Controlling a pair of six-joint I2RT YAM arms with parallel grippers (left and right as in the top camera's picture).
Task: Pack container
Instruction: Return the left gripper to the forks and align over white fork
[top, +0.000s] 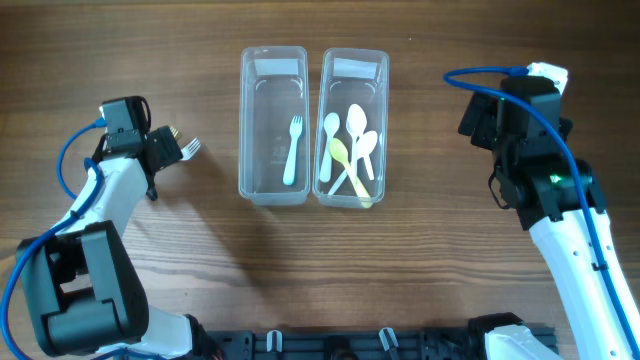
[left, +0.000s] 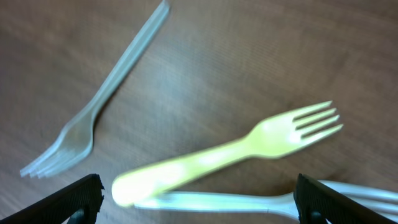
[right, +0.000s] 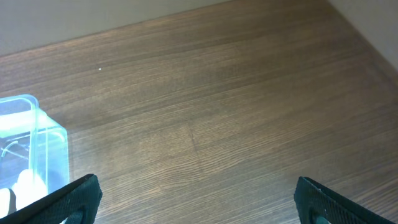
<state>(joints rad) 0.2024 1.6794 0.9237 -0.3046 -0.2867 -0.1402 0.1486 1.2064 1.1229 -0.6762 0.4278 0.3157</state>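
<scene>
Two clear containers stand side by side. The left container (top: 272, 60) holds one pale blue fork (top: 292, 150). The right container (top: 354, 62) holds several white and yellow-green spoons (top: 348, 150). My left gripper (top: 165, 150) is open and hovers low over loose forks (top: 190, 147) on the table. In the left wrist view its fingers (left: 199, 202) straddle a yellow fork (left: 236, 152) lying across a white fork (left: 249, 202), with a pale clear fork (left: 99, 93) beyond. My right gripper (top: 472, 118) is open and empty over bare table (right: 199, 193).
The right wrist view shows a corner of the right container (right: 34, 134) at its left edge, with spoons inside. The wooden table (top: 420, 260) runs on all sides. A black rail lies along the front edge (top: 350, 345).
</scene>
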